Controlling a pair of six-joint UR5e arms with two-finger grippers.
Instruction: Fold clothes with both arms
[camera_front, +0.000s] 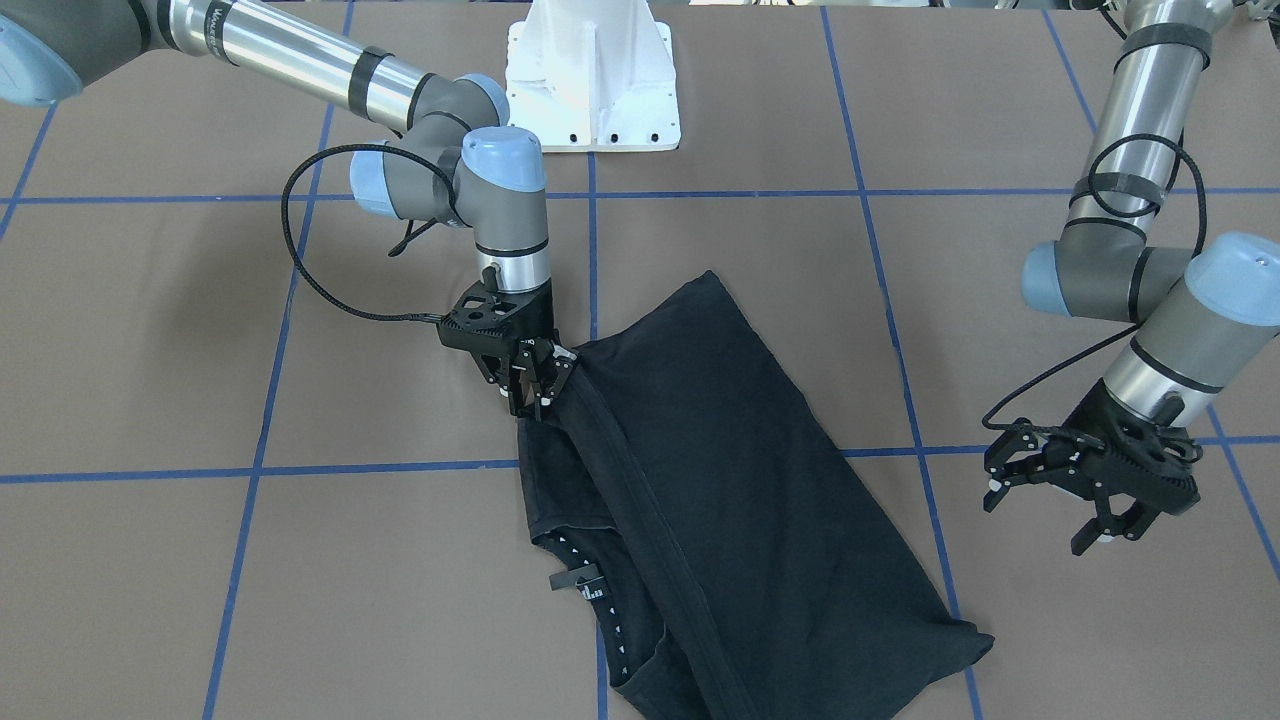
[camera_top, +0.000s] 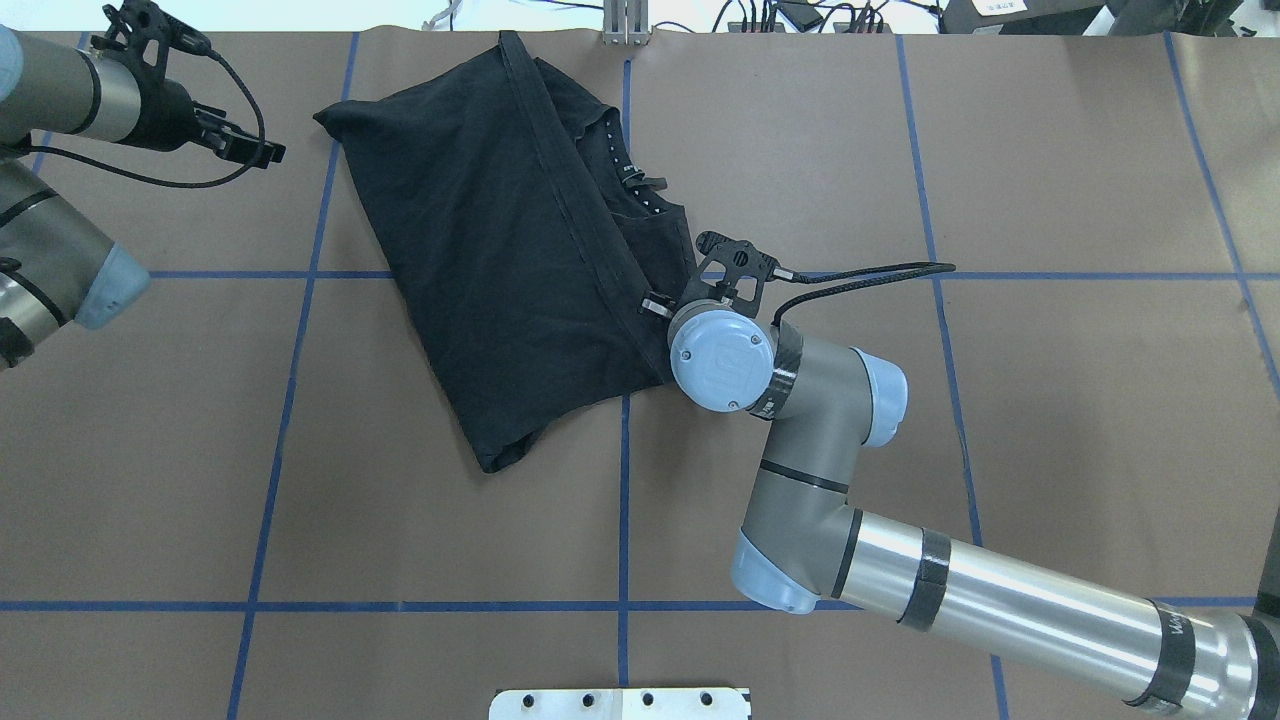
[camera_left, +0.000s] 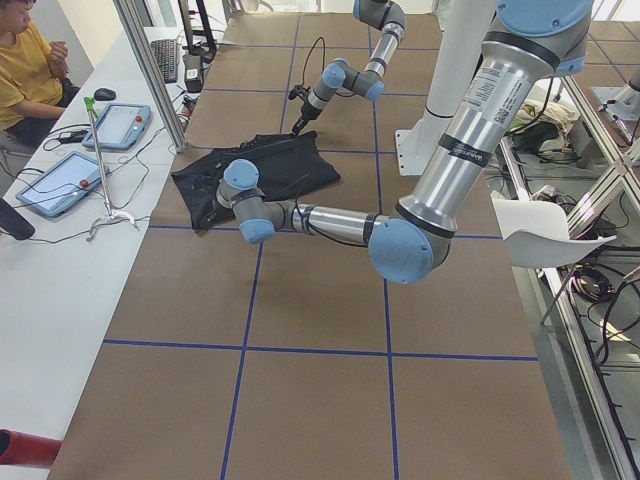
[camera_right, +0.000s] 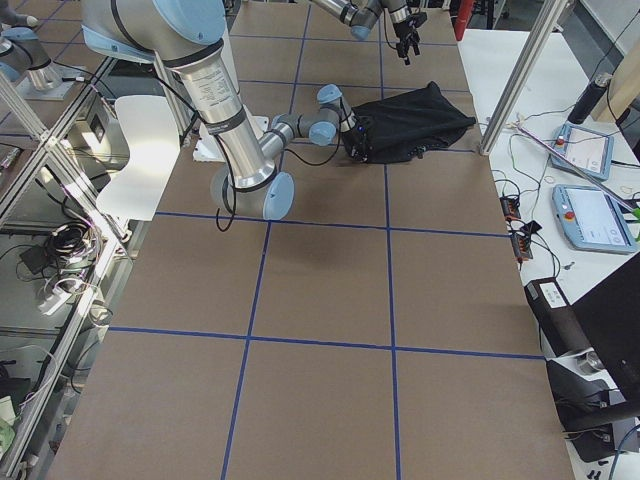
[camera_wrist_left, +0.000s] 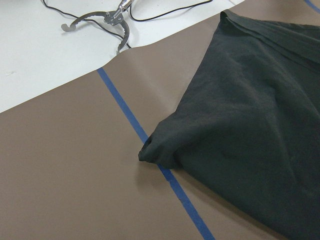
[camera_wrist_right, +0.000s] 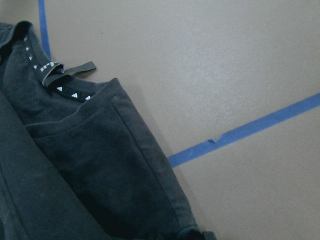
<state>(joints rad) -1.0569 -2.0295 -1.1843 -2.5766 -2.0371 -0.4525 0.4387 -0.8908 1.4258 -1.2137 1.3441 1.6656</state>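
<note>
— What are we handling here?

— We are handling a black short-sleeved T-shirt (camera_front: 720, 480), and we are judging it light, limp and in no way fragile. It is going to sag and drag wherever we are not supporting it, and a shallow pinch risks catching only one layer. So we are favouring the thicker stitched parts: the hem, the sleeve seams and the collar band (camera_wrist_right: 50, 70).

— Where is it lying?

— It is lying doubled over on the brown paper-covered table with blue tape lines (camera_front: 200, 350). It is sitting aslant over a crossing of two tape lines, on the side away from the robot's base. The top layer is lying fairly flat, with a stitched hem running along its length. The collar, with small white triangle marks and a little loop tab, is peeking out beneath. No print is showing.

— And what are our grippers doing?

— The right arm's black two-finger gripper (camera_front: 540, 385) is reaching down at the shirt's edge on its own side. Its fingers are still closing at the end of that hem. The left arm's black two-finger gripper (camera_front: 1045, 505) is hanging off the opposite side with fingers spread, gripping nothing and not touching the cloth. Its wrist camera is looking at a free corner (camera_wrist_left: 150, 152), which we are judging a good second hold.
</note>
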